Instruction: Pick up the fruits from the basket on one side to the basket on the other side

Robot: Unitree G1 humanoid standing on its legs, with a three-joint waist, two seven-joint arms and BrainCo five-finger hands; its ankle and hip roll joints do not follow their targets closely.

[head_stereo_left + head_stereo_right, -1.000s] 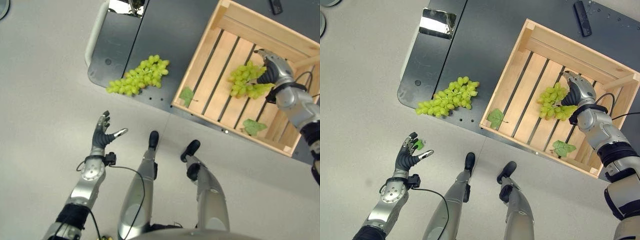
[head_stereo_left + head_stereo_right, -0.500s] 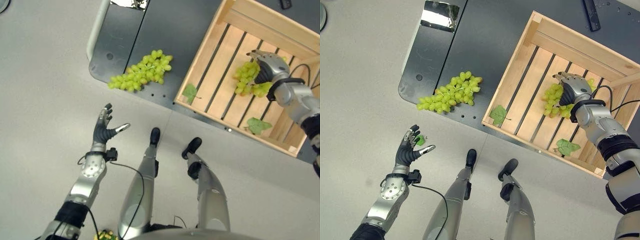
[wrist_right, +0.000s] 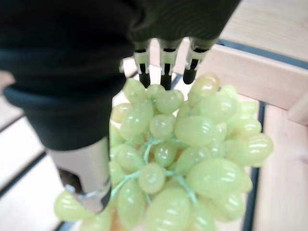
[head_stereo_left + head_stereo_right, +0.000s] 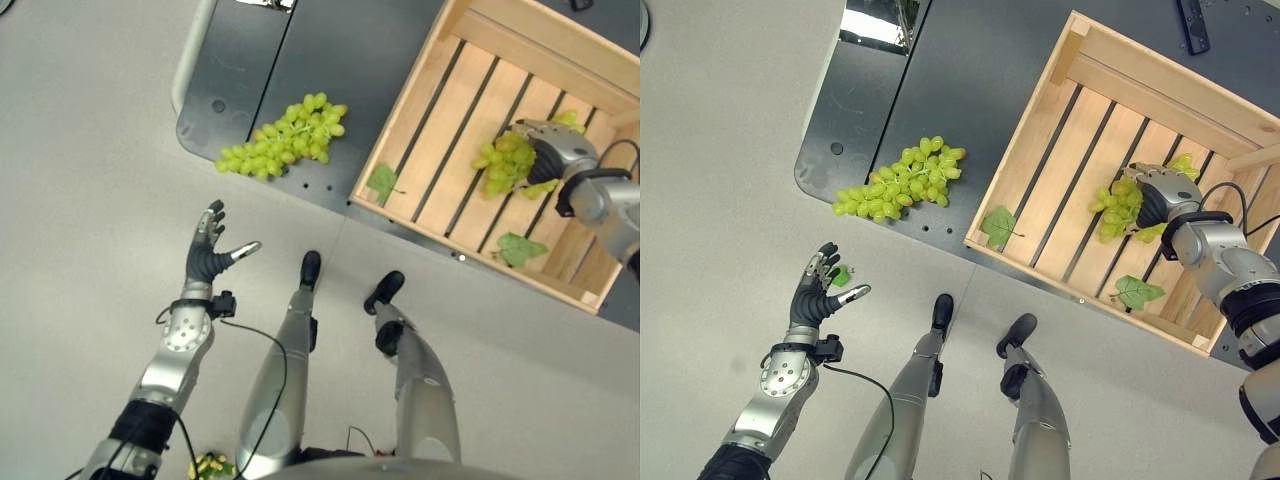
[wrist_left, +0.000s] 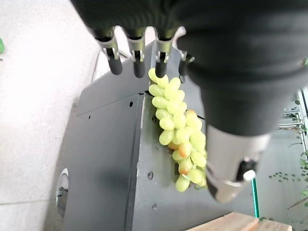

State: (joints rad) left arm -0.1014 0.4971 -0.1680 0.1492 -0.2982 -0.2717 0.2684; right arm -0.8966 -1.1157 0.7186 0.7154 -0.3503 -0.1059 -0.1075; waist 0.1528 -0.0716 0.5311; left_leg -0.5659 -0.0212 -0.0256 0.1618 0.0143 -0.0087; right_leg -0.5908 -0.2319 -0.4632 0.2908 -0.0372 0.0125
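Note:
A bunch of green grapes [image 4: 503, 165] is inside the wooden crate [image 4: 400, 105], and my right hand [image 4: 555, 150] reaches open over it from the far right side. In the right wrist view the fingers [image 3: 166, 62] reach over the bunch [image 3: 192, 139] and the thumb is at its other side. A second grape bunch [image 4: 902, 180] lies on the dark platform [image 4: 940, 80] left of the crate; it also appears as the bunch [image 5: 180, 139] in the left wrist view. My left hand [image 4: 207, 255] is open, fingers spread, over the grey floor in front of that bunch.
Two loose green leaves [image 4: 380, 185] [image 4: 518, 248] lie on the crate's slats. A shiny metal plate [image 4: 875, 25] sits at the platform's far left, and a black remote-like object [image 4: 1193, 25] lies behind the crate. A small green scrap [image 4: 842, 275] lies by my left hand.
The camera has shifted a little. My right hand has moved slightly toward the crate's near right and down over the grape bunch. The left hand has stayed spread in place.

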